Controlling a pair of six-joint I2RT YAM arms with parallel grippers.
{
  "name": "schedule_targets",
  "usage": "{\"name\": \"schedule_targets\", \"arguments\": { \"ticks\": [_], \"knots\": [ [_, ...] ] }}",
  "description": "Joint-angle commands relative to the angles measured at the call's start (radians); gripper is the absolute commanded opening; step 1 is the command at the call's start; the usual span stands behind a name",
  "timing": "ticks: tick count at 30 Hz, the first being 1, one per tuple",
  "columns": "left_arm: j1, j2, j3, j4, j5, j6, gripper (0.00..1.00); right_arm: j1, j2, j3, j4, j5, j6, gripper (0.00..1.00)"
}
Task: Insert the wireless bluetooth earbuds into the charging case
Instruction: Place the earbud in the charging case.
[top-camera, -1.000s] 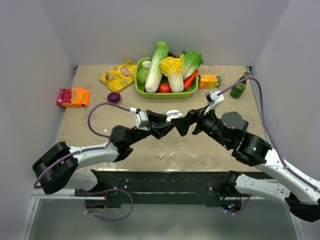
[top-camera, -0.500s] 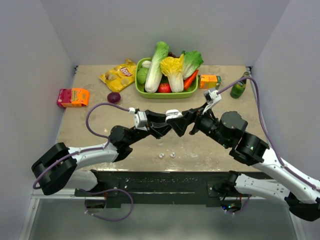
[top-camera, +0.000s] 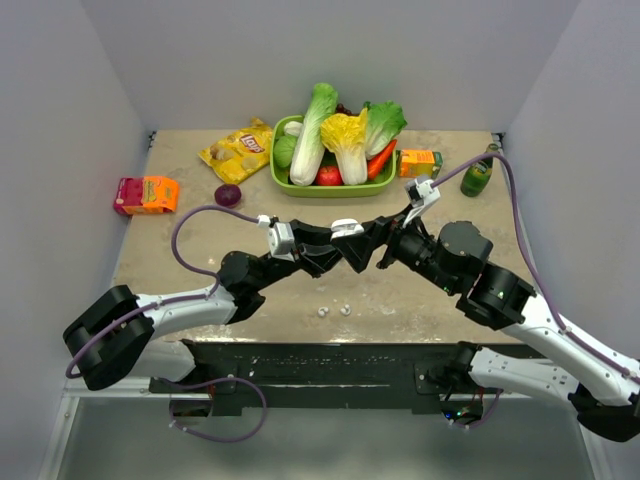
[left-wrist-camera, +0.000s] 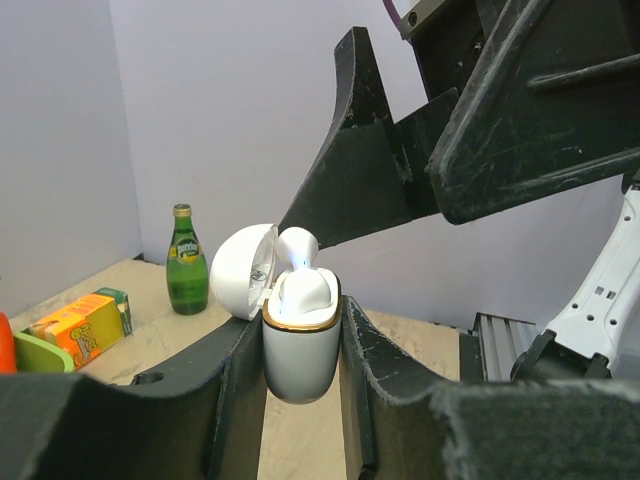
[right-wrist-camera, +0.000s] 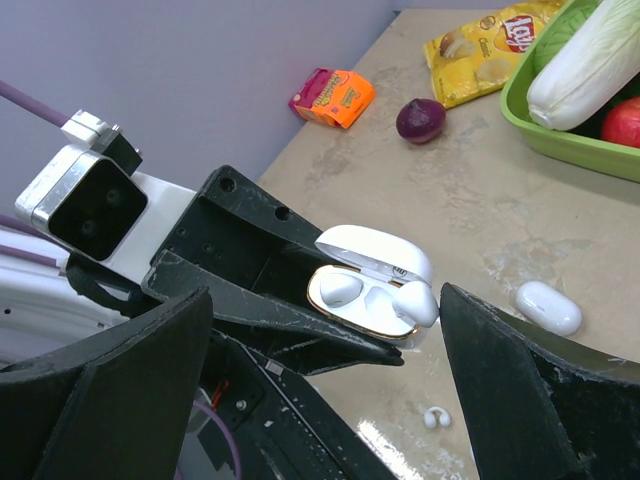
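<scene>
My left gripper (left-wrist-camera: 300, 375) is shut on the white, gold-rimmed charging case (left-wrist-camera: 300, 345), holding it upright above the table with its lid (left-wrist-camera: 243, 270) flipped open. One earbud (right-wrist-camera: 340, 288) sits in a well of the charging case (right-wrist-camera: 365, 295). Another earbud (right-wrist-camera: 415, 300) rests half in at the case's end and sticks up (left-wrist-camera: 297, 248). My right gripper (right-wrist-camera: 325, 300) is open wide, its fingers either side of the case, one fingertip (right-wrist-camera: 460, 310) beside that earbud. From above, both grippers meet at the case (top-camera: 347, 230). Two small white earbuds (top-camera: 334, 311) lie on the table below.
A green basket (top-camera: 300, 187) of vegetables stands at the back, a chips bag (top-camera: 238, 150) and a purple onion (top-camera: 228, 194) to its left. An orange-pink box (top-camera: 146, 194) lies far left. A juice carton (top-camera: 420, 162) and green bottle (top-camera: 478, 176) stand back right. A white oval piece (right-wrist-camera: 548, 307) lies on the table.
My right arm has crept slightly left toward the case. The left gripper and case have stayed still.
</scene>
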Motion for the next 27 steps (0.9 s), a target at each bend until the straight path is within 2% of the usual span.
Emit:
{"name": "schedule_targets", "arguments": {
  "ticks": [1, 27],
  "knots": [
    [0.004, -0.011, -0.008, 0.605, -0.020, 0.011, 0.00, -0.004, -0.005, -0.007, 0.061, -0.043, 0.027, 0.98],
    [0.015, 0.029, 0.027, 0.605, -0.041, 0.021, 0.00, -0.004, -0.025, -0.005, 0.051, -0.021, 0.038, 0.98]
  ]
}}
